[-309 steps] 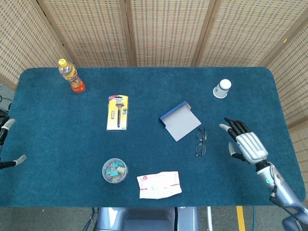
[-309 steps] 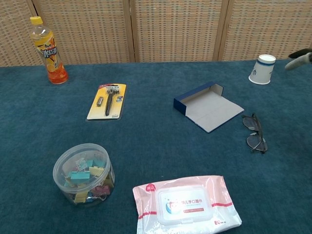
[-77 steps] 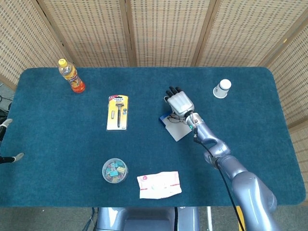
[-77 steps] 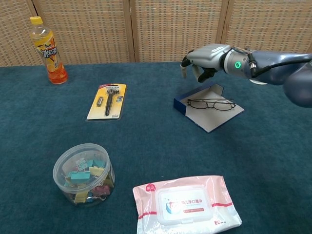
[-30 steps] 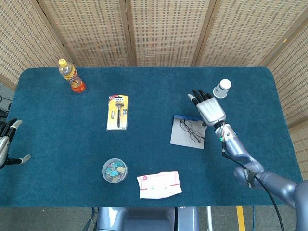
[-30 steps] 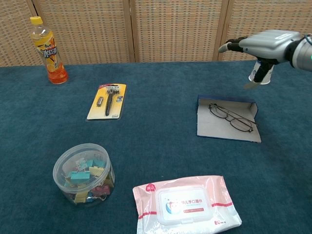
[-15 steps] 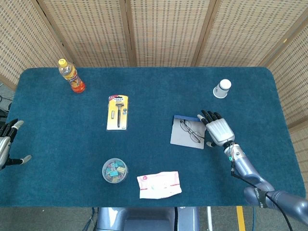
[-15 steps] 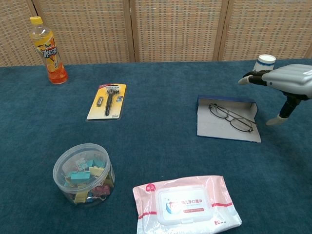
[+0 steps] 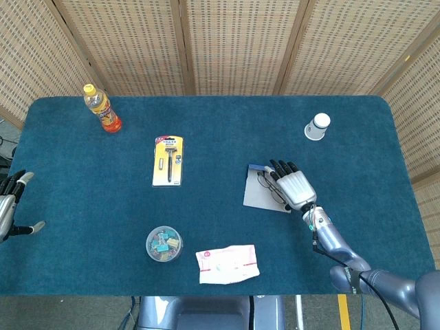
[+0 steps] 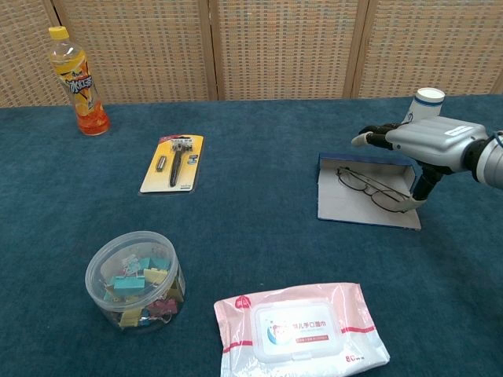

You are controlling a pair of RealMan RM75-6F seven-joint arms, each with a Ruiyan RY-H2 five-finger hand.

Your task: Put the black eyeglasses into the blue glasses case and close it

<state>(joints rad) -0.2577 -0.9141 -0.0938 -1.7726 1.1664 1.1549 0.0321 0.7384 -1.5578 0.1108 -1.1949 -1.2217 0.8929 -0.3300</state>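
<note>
The blue glasses case [image 9: 260,191] [image 10: 346,206] lies open and flat on the table, right of centre. The black eyeglasses [image 9: 269,184] [image 10: 369,186] rest folded on its grey lining. My right hand [image 9: 293,185] [image 10: 428,137] hovers over the case's right side, palm down, fingers spread, holding nothing; its thumb [image 10: 420,192] reaches down to the case's right edge. It partly hides the glasses in the head view. My left hand [image 9: 7,205] shows only at the far left edge of the head view, fingers apart, empty.
A white paper cup [image 9: 317,126] [image 10: 424,106] stands upside down behind the case. A razor pack [image 9: 168,160], an orange drink bottle [image 9: 102,108], a tub of clips [image 9: 163,243] and a wet-wipes pack [image 9: 227,263] lie to the left and front.
My right hand has moved left from beside the case to over its right half, its thumb now at the case's edge. Case and glasses have stayed put.
</note>
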